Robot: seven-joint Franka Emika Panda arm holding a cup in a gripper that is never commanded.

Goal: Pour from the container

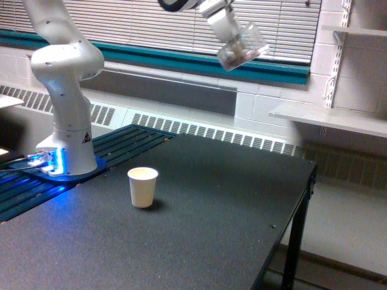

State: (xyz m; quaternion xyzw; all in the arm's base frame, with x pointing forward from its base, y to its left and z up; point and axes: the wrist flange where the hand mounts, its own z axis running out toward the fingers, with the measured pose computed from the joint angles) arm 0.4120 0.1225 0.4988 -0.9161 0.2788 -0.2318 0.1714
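**Clear cup aloft over dark desk**

Gripped in the claw [233, 37], tilted: clear cup [243, 48], high before window blinds [121, 21], well above the speckled black desk [199, 229]. Upright on it: white paper cup [143, 186]. Wall shelves [326, 118] at the exterior view's right.

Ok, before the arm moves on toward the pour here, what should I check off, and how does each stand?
1. Clear cup held in the gripper: ok, clamped high in front of the blinds.
2. Contents kept in: ok, brownish pieces sit at the bottom, cup tilted, nothing falling.
3. Paper cup upright on the table: ok.
4. Clear cup above the paper cup: not ok, it hangs well toward the exterior view's right of it.
5. Path between the cups free: ok, nothing stands between them.
6. Paper cup empty: cannot tell.
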